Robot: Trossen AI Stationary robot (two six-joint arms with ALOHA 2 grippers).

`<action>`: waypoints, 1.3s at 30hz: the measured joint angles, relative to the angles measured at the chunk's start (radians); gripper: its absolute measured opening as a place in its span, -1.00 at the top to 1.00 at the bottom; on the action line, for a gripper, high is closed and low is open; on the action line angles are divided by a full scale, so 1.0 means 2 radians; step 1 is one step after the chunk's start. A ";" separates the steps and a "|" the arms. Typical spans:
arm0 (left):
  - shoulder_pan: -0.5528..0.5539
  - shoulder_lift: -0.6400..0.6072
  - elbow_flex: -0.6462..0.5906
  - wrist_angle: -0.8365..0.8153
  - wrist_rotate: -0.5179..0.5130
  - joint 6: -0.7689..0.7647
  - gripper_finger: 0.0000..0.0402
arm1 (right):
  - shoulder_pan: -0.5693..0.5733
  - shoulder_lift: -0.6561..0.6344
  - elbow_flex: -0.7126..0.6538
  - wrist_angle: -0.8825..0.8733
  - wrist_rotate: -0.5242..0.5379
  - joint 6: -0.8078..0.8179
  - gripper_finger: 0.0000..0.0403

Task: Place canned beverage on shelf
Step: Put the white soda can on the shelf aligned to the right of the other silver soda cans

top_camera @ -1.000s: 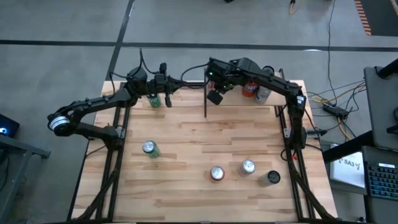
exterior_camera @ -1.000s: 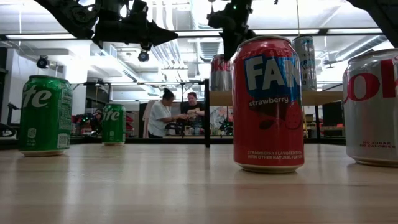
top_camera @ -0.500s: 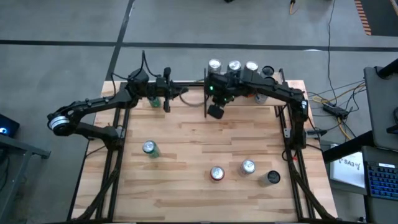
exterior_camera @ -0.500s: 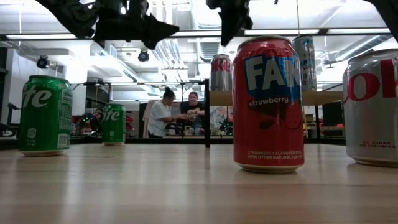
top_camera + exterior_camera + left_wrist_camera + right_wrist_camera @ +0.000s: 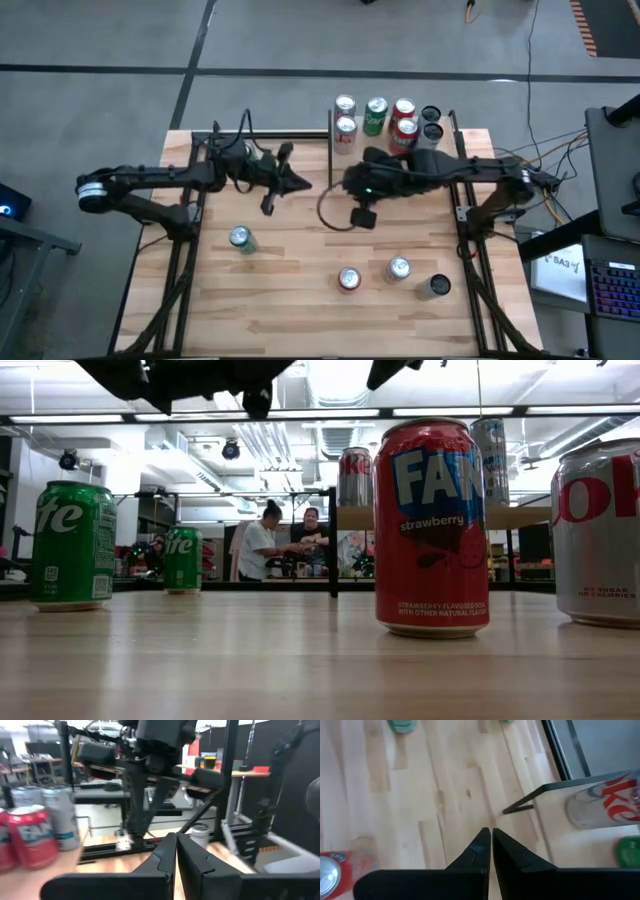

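Observation:
The shelf [image 5: 520,517] stands at the table's far edge on thin black posts [image 5: 330,150] and carries several upright cans [image 5: 376,110], among them a Diet Coke [image 5: 607,800]. Other cans stand on the tabletop: a green Sprite [image 5: 242,238], a red Fanta [image 5: 348,279], a silver one [image 5: 398,268] and a dark one [image 5: 434,287]. My left gripper [image 5: 303,184] is shut and empty above mid-table, pointing level toward the right arm. My right gripper [image 5: 347,186] is shut and empty. It slants down just in front of the shelf's left post.
A second Sprite can [image 5: 183,560] stands far back on the left. The two gripper tips are close together over mid-table. A cable loop [image 5: 325,212] hangs from the right arm. People stand in the room behind the table [image 5: 285,540].
My right gripper has drawn back from the shelf toward the table's near edge, uncovering the cans on the shelf. My left gripper has swung toward the right and nearer, away from the far-left Sprite. Both stay shut and empty.

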 joint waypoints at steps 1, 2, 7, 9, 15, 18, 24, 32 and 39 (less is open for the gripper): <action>-0.013 0.000 0.000 -0.003 -0.014 -0.006 1.00 | 0.005 -0.013 -0.023 0.016 0.000 0.000 0.96; -0.027 0.000 0.000 -0.007 -0.031 -0.009 1.00 | 0.009 -0.028 -0.044 0.032 0.000 0.001 0.96; -0.089 0.000 0.000 -0.034 -0.136 -0.012 1.00 | 0.032 -0.097 -0.144 0.088 -0.001 0.016 0.95; -0.109 0.000 0.000 -0.047 -0.167 -0.017 1.00 | 0.041 -0.118 -0.176 0.088 -0.001 0.034 0.95; -0.150 0.000 0.000 -0.069 -0.233 -0.041 1.00 | 0.077 -0.178 -0.249 0.088 -0.001 0.104 0.95; -0.165 0.000 0.000 -0.069 -0.251 -0.049 1.00 | 0.099 -0.198 -0.277 0.093 -0.001 0.132 0.95; -0.190 0.006 0.000 -0.057 -0.257 -0.058 1.00 | 0.141 -0.215 -0.319 0.141 -0.001 0.146 0.95; -0.210 0.033 0.000 -0.003 -0.257 -0.068 1.00 | 0.199 -0.201 -0.340 0.190 -0.002 0.177 0.95; -0.239 0.061 0.000 0.038 -0.258 -0.078 1.00 | 0.247 -0.167 -0.324 0.178 -0.002 0.224 0.95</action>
